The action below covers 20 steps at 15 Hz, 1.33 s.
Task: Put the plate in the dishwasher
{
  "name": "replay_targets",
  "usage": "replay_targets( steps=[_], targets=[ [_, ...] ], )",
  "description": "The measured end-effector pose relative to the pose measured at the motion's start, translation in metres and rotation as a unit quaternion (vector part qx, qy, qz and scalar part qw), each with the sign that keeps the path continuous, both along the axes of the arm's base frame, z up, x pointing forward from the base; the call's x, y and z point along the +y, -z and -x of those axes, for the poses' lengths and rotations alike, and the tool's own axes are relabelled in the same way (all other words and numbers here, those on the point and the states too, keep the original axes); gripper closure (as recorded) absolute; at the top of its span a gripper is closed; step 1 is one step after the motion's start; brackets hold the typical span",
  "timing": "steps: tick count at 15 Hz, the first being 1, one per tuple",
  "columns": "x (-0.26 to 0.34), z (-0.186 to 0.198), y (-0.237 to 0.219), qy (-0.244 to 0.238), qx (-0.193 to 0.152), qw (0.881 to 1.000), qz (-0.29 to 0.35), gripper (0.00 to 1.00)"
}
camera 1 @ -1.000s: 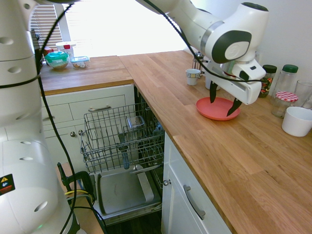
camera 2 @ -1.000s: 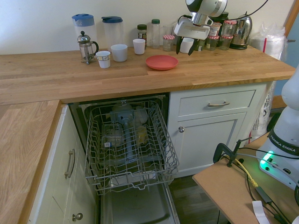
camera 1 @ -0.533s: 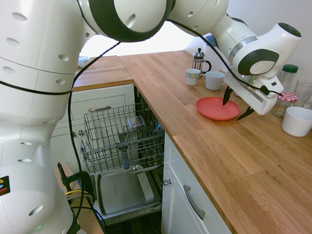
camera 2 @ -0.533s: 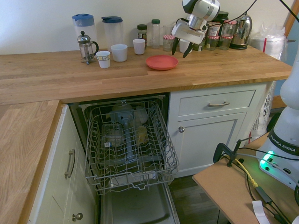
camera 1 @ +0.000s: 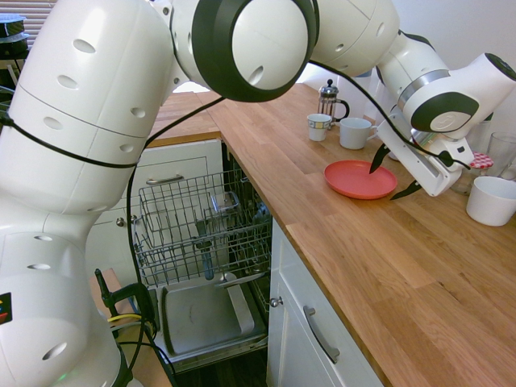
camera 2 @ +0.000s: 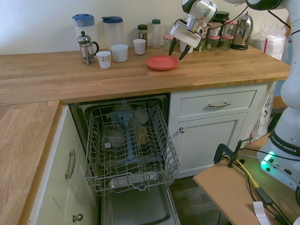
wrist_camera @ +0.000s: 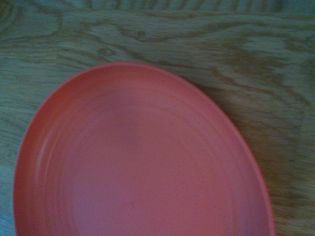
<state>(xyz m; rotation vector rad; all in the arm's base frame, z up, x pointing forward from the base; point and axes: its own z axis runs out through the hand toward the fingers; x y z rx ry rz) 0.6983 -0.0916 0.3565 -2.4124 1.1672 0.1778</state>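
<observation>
The coral-red plate (camera 1: 355, 179) (camera 2: 161, 62) lies flat on the wooden counter, empty, and fills most of the wrist view (wrist_camera: 142, 157). My gripper (camera 1: 395, 176) (camera 2: 176, 50) hangs tilted well above the plate's far rim, open, with nothing between its dark fingers. The dishwasher (camera 1: 205, 266) (camera 2: 129, 145) stands open under the counter, its grey wire rack (camera 2: 131, 140) pulled out over the lowered door and holding a few glass items.
Behind the plate stand white mugs (camera 2: 119, 52), a French press (camera 2: 86, 47), two jugs (camera 2: 112, 30), several jars and a kettle (camera 2: 241, 30). A white bowl (camera 1: 490, 200) sits near the gripper. White drawers and cupboards flank the dishwasher.
The gripper has come lower and closer to the plate and tilted, staying open. The arm's upper links have moved into the first exterior view. The plate has not moved.
</observation>
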Motion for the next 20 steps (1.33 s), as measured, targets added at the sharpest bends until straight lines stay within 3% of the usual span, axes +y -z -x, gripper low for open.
replay_targets(
  steps=[20],
  targets=[
    [0.002, -0.021, 0.028, -0.019, 0.010, 1.000, -0.019, 1.00]
  ],
)
